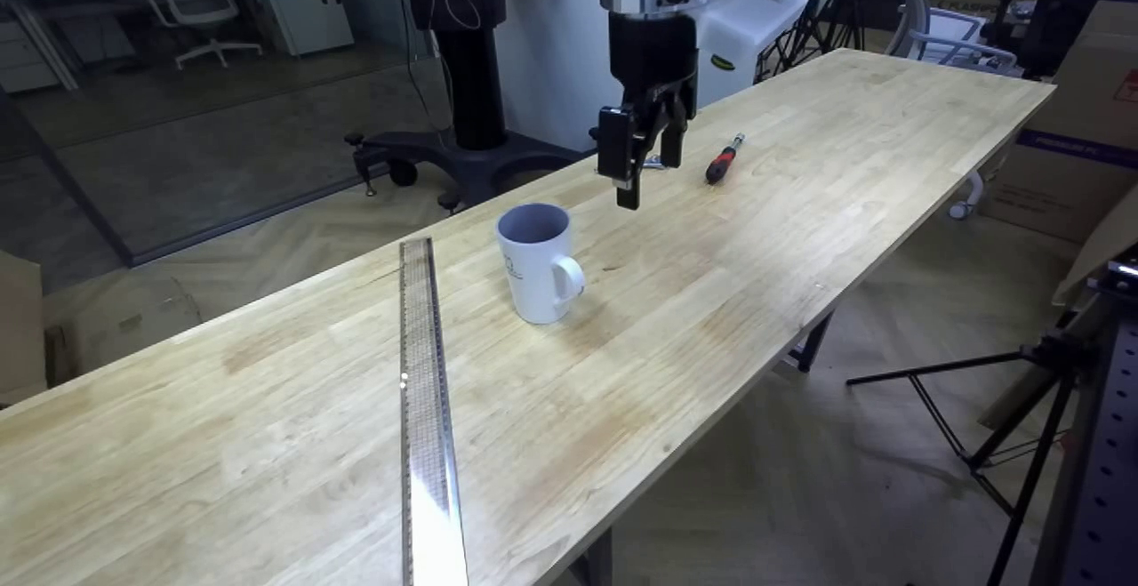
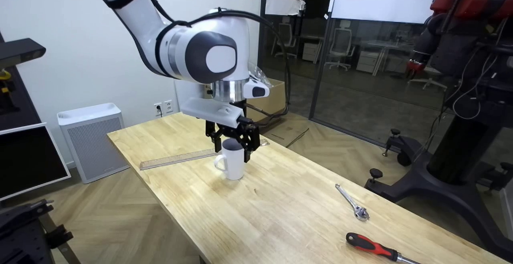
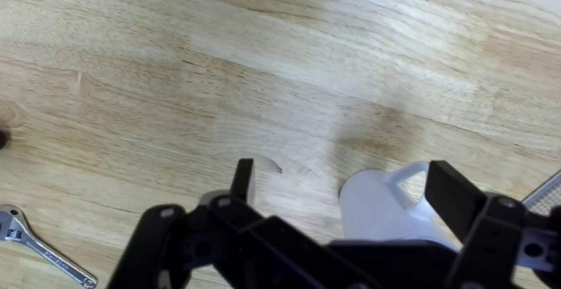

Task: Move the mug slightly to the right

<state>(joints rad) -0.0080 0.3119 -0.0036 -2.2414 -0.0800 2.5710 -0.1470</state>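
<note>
The white mug [image 1: 538, 279] stands upright on the wooden table, with its bluish-dark inside facing up and its handle at its side. It also shows in an exterior view [image 2: 233, 166] and in the wrist view [image 3: 372, 210], where the gripper body hides its upper part. My gripper is open and empty. In an exterior view the gripper [image 1: 649, 181] hangs above the table, beside the mug and apart from it. In an exterior view its fingers [image 2: 232, 156] overlap the mug's upper part. In the wrist view the mug shows between the fingers [image 3: 341, 168], closer to the right finger.
A clear ruler [image 1: 427, 390] lies across the table [image 1: 293, 408] beside the mug; it also shows in an exterior view [image 2: 180, 160]. On the mug's opposite side lie an adjustable wrench [image 2: 352, 202] and a red and black screwdriver [image 2: 372, 246]. The table's long edges run close by.
</note>
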